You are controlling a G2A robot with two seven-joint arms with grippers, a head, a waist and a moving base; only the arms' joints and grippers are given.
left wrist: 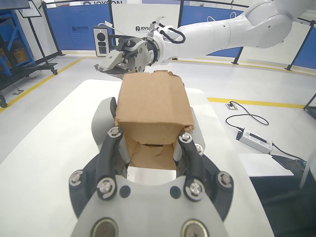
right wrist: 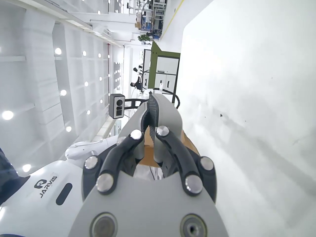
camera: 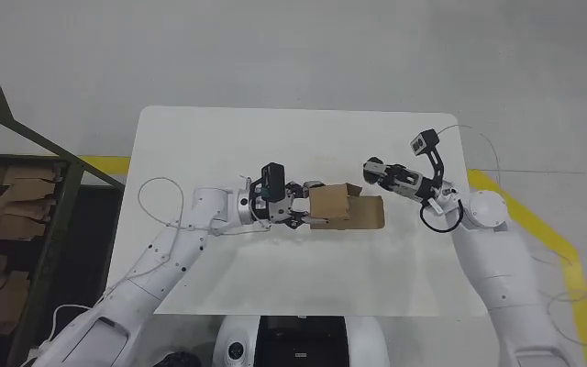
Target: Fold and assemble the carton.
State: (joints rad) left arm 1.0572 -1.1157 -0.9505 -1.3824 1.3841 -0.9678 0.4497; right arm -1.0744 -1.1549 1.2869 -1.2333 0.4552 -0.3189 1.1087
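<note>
The brown carton (camera: 335,204) is held on its side above the middle of the white table (camera: 229,275), with one flap (camera: 369,214) spread flat toward the right arm. My left gripper (camera: 299,207) is shut on the carton's near end. In the left wrist view its fingers (left wrist: 105,122) clamp both side walls of the carton (left wrist: 153,102), whose open end faces the camera. My right gripper (camera: 371,169) hangs just past the carton's far corner with its fingers shut on nothing. The right gripper (right wrist: 150,107) shows its pads pressed together above the carton (right wrist: 148,152).
A rack of flat cardboard sheets (camera: 27,211) stands off the table's left side. On the floor to the right of the table lie a power brick and its cable (left wrist: 254,139). Bare tabletop lies behind and in front of the carton.
</note>
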